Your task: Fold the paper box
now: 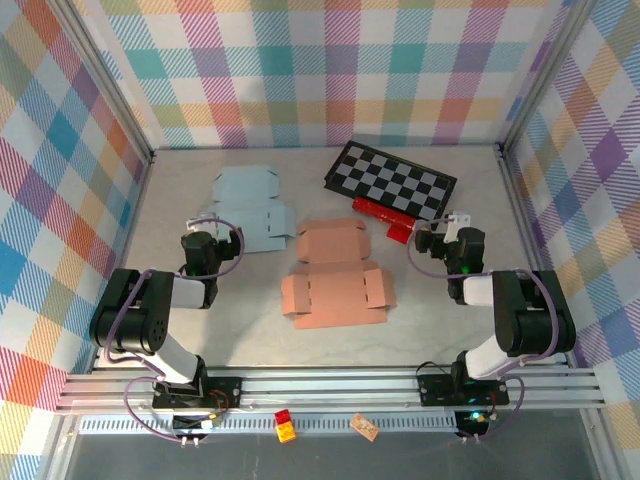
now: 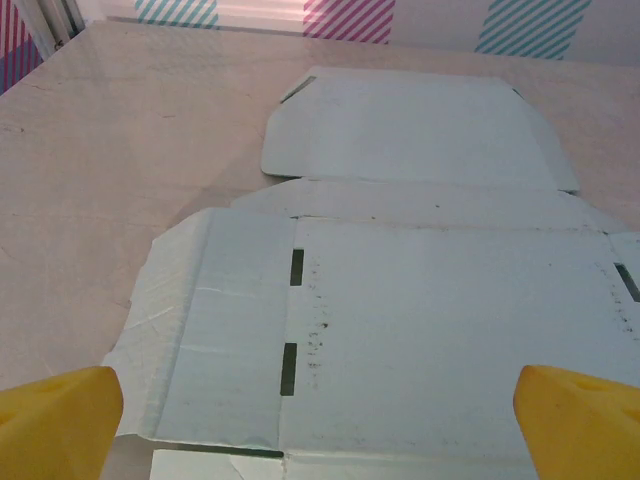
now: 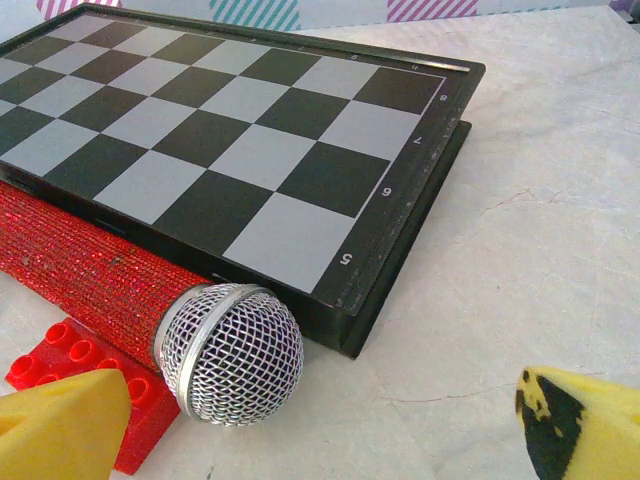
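Observation:
Two unfolded paper boxes lie flat on the table. One is a light blue box (image 1: 248, 208) at the back left; the other is a salmon pink box (image 1: 335, 272) in the middle. My left gripper (image 1: 207, 228) hovers at the blue box's near left edge, open and empty. In the left wrist view the blue box (image 2: 440, 310) spreads out flat under and ahead of the left gripper (image 2: 320, 430). My right gripper (image 1: 450, 228) is at the right, open and empty, away from both boxes. In the right wrist view the right gripper (image 3: 325, 425) holds nothing.
A black chessboard (image 1: 390, 180) lies at the back right, with a red microphone (image 1: 385, 210) and a red brick (image 1: 400, 233) against its near edge. These appear close ahead as chessboard (image 3: 230, 140), microphone (image 3: 232, 352) and brick (image 3: 70, 365). Plaid walls enclose the table.

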Controlling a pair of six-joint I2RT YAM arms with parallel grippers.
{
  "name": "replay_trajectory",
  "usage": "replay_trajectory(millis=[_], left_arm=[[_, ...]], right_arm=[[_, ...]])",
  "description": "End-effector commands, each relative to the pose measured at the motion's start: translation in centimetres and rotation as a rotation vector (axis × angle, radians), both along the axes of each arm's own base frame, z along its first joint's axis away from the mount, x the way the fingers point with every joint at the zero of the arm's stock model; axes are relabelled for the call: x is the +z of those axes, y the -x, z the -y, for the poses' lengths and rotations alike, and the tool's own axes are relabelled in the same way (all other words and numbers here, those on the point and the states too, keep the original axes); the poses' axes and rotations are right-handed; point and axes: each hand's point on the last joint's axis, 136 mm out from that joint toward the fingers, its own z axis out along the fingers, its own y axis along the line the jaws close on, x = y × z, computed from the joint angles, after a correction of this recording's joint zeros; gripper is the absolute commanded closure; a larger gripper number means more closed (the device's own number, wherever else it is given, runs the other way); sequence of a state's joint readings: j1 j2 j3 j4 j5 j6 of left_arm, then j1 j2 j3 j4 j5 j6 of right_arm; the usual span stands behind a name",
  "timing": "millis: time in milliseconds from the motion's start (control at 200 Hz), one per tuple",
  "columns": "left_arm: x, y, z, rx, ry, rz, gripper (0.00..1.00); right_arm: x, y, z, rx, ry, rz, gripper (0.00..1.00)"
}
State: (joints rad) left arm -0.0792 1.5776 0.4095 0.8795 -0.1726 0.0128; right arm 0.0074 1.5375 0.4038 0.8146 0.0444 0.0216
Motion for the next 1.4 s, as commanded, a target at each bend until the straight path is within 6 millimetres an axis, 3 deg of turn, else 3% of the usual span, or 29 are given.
replay_trajectory(millis=[0,820,945,1165,1290,1395], left_arm=[[-0.2,0.1,0.2,-0.016,-0.004,-0.012,0.0],[-0.3,0.1,0.2,-0.017,-0.005,-0.014,0.0],[0.1,0.1,1.1,-0.063,-0.016,-0.016,0.0],[4.6,1.2,1.1,-0.011,-0.075,0.027,0.0],[10.2,1.7,1.9,0.023,-0.086,0.158,0.0],[15.5,2.0,3.5,0.025,-0.104,0.263,0.0]], right_arm=[[0.8,-0.3,-0.2,0.002,0.0,0.03,0.01],[0.8,-0.3,-0.2,0.0,-0.001,0.03,0.01],[1.5,0.0,0.0,-0.011,-0.001,0.048,0.01],[6.1,1.6,0.6,-0.099,0.067,0.125,0.01],[11.9,2.3,1.3,-0.165,0.09,0.216,0.01],[19.3,3.0,1.2,-0.19,0.075,0.334,0.01]])
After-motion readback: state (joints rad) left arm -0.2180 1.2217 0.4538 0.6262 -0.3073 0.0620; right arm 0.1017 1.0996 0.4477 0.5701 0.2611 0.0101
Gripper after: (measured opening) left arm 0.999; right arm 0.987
